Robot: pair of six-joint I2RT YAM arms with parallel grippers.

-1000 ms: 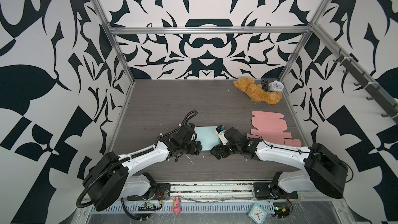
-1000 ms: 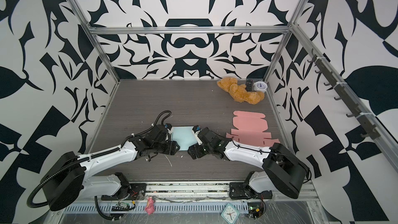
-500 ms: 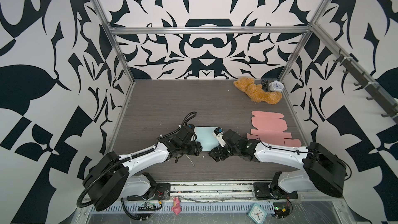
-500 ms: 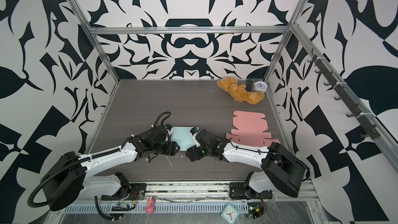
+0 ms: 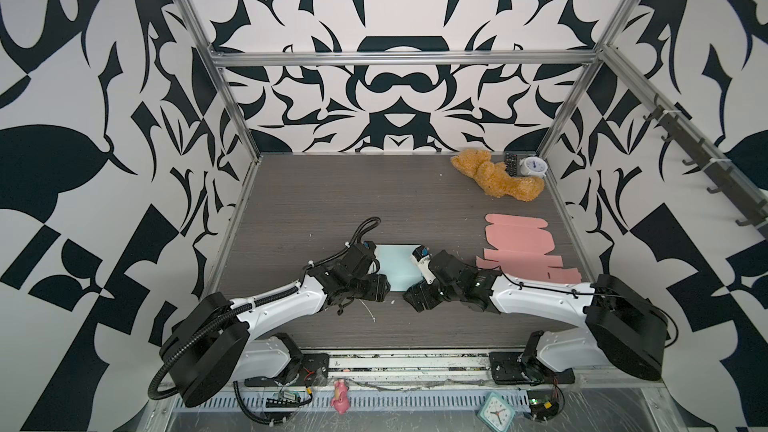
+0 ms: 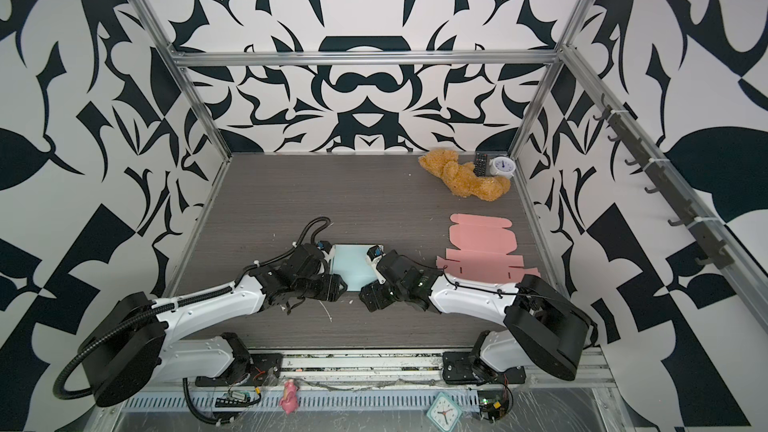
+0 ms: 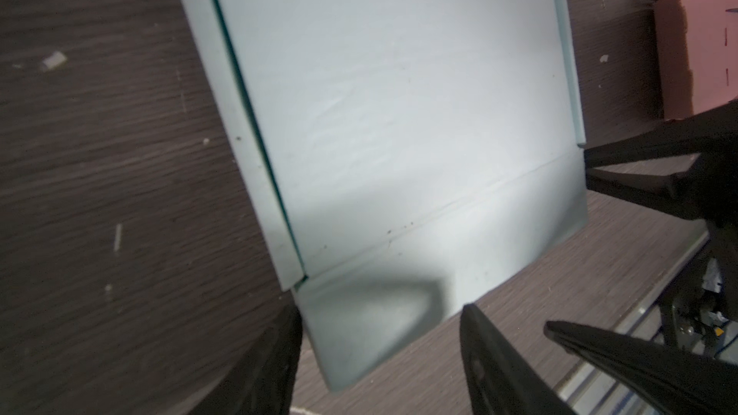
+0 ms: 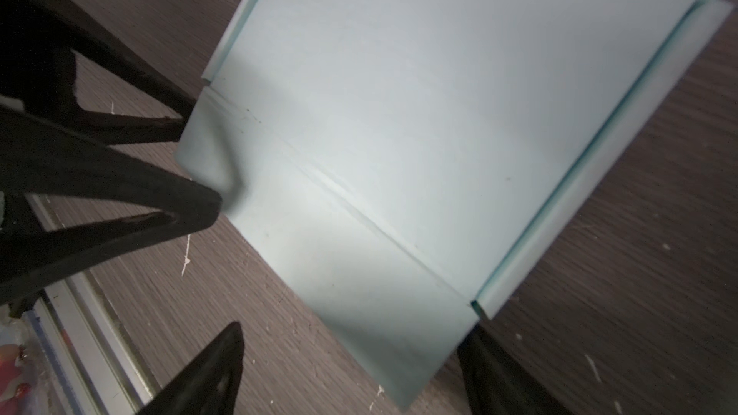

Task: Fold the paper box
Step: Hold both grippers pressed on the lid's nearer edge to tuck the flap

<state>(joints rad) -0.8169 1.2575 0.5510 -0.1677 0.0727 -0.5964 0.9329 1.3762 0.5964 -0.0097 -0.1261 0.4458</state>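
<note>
Light-blue paper box (image 5: 395, 268) is seen lying flat just left of the pink box blank (image 5: 519, 247). Its near flap is straddled by the left gripper (image 7: 381, 309) and the right gripper (image 8: 351, 331), both with jaws held apart.

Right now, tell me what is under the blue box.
The blue box lies flat on the dark table; only tabletop shows around its edges. Its own sheet covers everything directly beneath, so whether anything is trapped there cannot be seen.
</note>
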